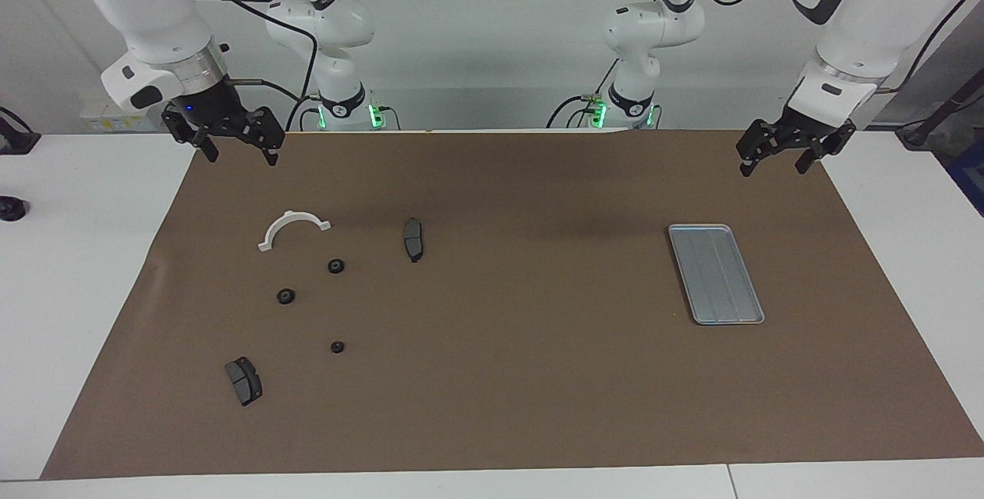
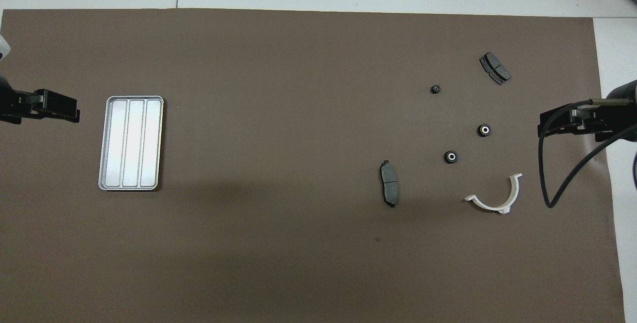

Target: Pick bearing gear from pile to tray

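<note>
The right gripper, jaws spread and empty, should drop straight over one small black round bearing gear near the white half-ring bracket, then carry it to the flat silver metal tray, while the left gripper, jaws spread too, waits.

Silver tray lies flat, well apart from scattered pile.

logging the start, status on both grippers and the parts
Right gripper open, raised near the white semicircular bracket; left gripper open, waiting. Three small black round pieces untouched on the brown mat. Silver-grey metal tray holds nothing. Path unobstructed.
</note>
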{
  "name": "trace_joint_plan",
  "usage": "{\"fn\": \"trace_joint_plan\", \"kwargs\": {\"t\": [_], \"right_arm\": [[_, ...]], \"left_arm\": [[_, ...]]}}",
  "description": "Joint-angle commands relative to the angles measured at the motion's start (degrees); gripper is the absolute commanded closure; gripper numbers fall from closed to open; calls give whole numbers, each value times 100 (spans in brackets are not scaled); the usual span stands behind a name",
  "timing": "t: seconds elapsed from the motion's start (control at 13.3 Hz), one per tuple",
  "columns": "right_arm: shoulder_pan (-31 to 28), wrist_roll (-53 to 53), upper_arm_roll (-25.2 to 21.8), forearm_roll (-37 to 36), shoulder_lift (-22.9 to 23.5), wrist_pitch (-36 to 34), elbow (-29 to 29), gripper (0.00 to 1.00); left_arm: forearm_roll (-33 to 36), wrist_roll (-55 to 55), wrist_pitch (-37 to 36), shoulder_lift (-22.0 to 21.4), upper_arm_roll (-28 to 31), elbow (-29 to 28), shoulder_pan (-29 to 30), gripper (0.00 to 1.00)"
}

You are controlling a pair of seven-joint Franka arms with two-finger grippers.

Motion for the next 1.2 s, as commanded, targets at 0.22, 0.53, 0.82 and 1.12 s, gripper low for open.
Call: {"fn": "trace_joint_plan", "kwargs": {"t": [0.22,0.53,0.82,1.12], "right_arm": [[-199,-286,9,75,-708,1397,-1766,0],[-164,-550,1,75,-410,2291,-2303,0],[-129,-743,1,66,116,3365,-2867,0],[19,-779,9,66,740,4287,-3121,0]], "left_arm": [[91,44,75,-185,-15,-228,-12,0],[91,27,162,-186,-24,-228,4,0],[21,18,224,-186,-24,-228,22,0],[-154,0,180,-168,-7,-175,31,0]]}}
